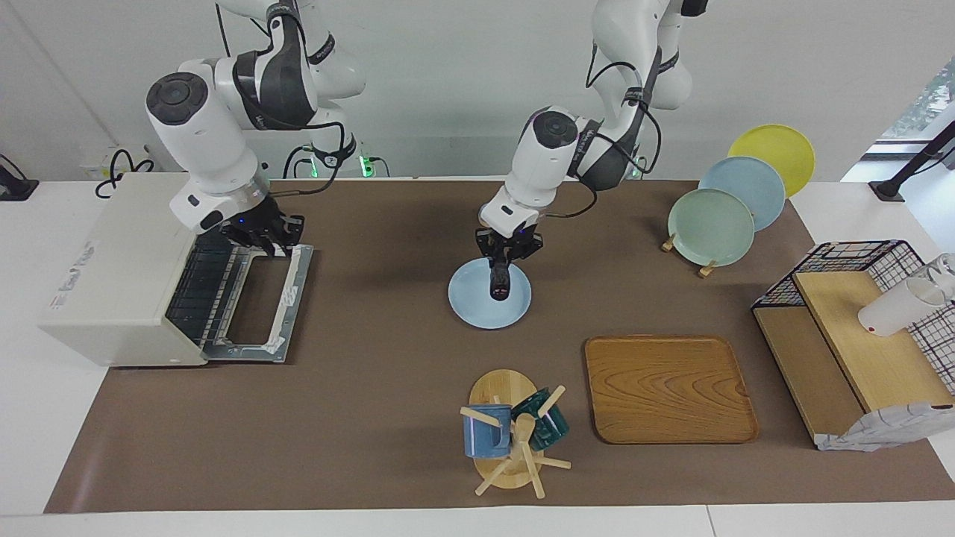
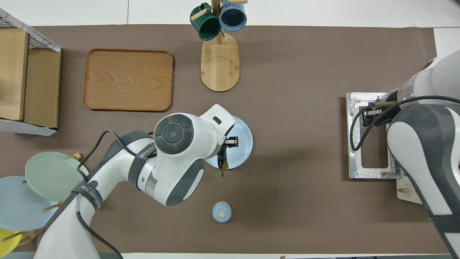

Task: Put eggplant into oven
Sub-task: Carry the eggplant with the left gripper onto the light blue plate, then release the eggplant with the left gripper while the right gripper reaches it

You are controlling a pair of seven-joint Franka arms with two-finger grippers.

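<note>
Brown matting (image 1: 373, 418) covers the long white table (image 1: 45, 477), and a plain pale wall stands at the robots' end. At the right arm's end sits the oven (image 1: 112, 276), cream-white, its door (image 1: 257, 309) folded down flat onto the mat and the wire rack showing inside. At the left arm's end stand a wooden shelf box with a wire basket (image 1: 858, 328), and nearer the robots a rack of three plates (image 1: 735, 198), green, blue and yellow. A wooden tray (image 1: 669, 388) lies bare on the mat, farther from the robots than that rack. Beside it a mug tree (image 1: 515, 432) carries a blue mug and a dark green one. A light blue plate (image 1: 477, 309) lies at mid-table, and a small blue knobbed lid (image 1: 490, 215) sits nearer the robots than it. The left gripper (image 1: 501, 261) hangs over the blue plate, its fingers clamped on the eggplant (image 1: 498, 283), which is held lengthwise above the plate with its green stem tip (image 2: 224, 165) pointing toward the robots; whether it touches the plate I cannot tell. The right gripper (image 1: 261, 237) hovers over the hinge edge of the open oven door, holding nothing; how far its fingers are parted I cannot tell.
</note>
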